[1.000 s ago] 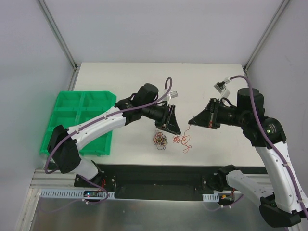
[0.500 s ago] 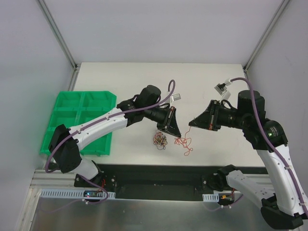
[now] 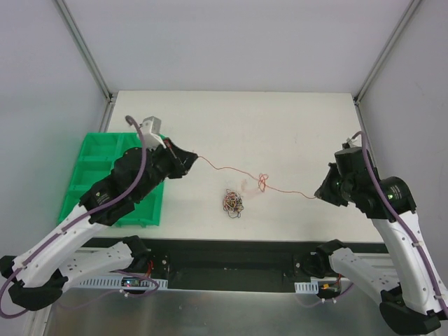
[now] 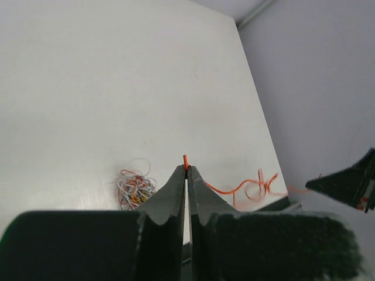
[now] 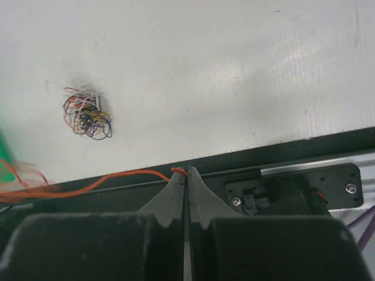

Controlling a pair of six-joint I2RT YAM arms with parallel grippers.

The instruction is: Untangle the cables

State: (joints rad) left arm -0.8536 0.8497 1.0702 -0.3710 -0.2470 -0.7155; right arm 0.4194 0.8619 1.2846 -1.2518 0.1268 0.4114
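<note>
An orange cable (image 3: 241,171) is stretched in the air between my two grippers, with a small knot of loops (image 3: 263,182) near its middle. My left gripper (image 3: 190,158) is shut on its left end, whose tip pokes out above the fingertips in the left wrist view (image 4: 186,161). My right gripper (image 3: 318,197) is shut on its right end (image 5: 177,171). A small tangle of orange, white and dark cables (image 3: 233,202) lies on the white table below the strand; it also shows in the left wrist view (image 4: 135,188) and the right wrist view (image 5: 87,114).
A green compartment tray (image 3: 98,168) sits at the table's left edge, partly under my left arm. The table's black front edge (image 3: 231,245) runs below the tangle.
Both grippers have pulled far apart, left toward the tray, right toward the right edge. The orange cable has come out of its loose heap and is drawn out between them.
</note>
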